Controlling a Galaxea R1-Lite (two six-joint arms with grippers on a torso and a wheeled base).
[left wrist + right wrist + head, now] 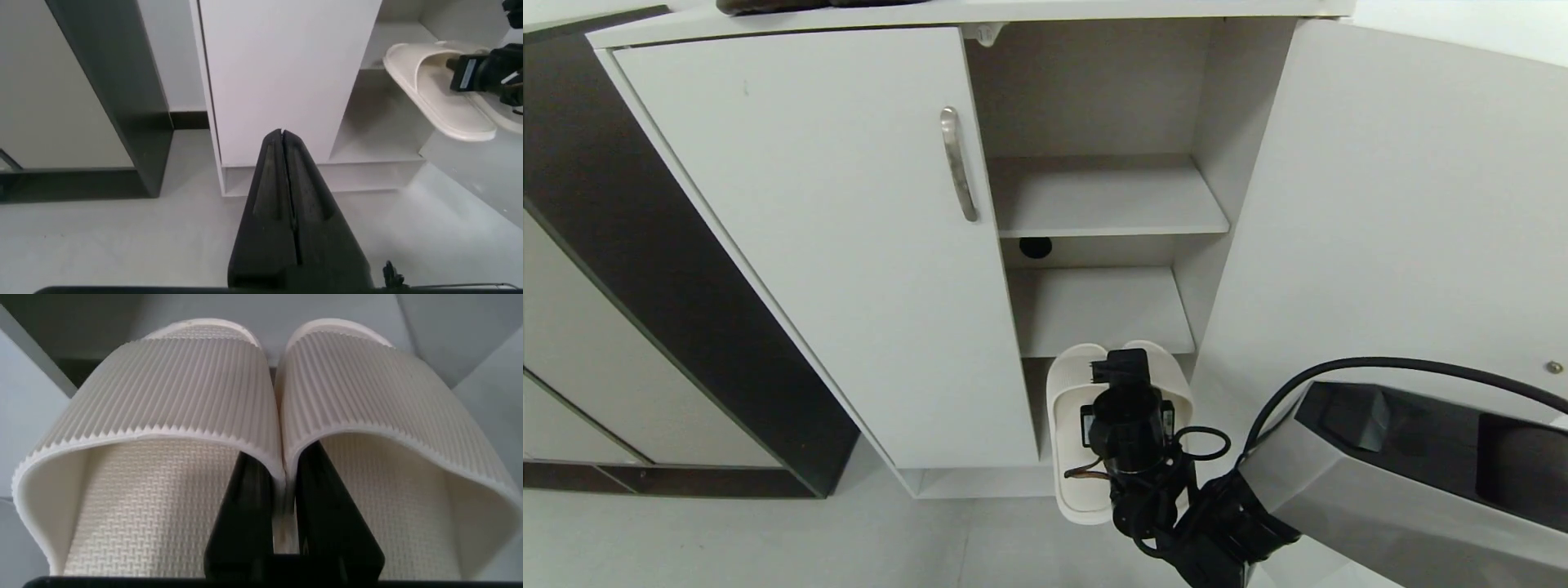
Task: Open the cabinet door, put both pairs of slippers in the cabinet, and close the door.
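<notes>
A pair of white ribbed slippers [1072, 408] hangs side by side in front of the cabinet's lowest compartment, toes toward the inside. My right gripper [1124, 367] is shut on them. One finger [245, 531] sits inside each slipper, pinching the adjoining inner walls of the slippers [180, 400] together. The cabinet's right door [1380, 204] stands wide open and the left door [833, 245] is closed. My left gripper [282, 139] is shut with nothing in it, low over the floor in front of the closed door. From there the slippers [433, 82] show off to one side.
Two bare shelves [1103, 196] [1094, 306] are inside the open half. A metal handle [958, 163] is on the closed door. A dark object [768, 6] lies on the cabinet top. A dark panel [645, 245] stands at the left, with grey floor [768, 539] below.
</notes>
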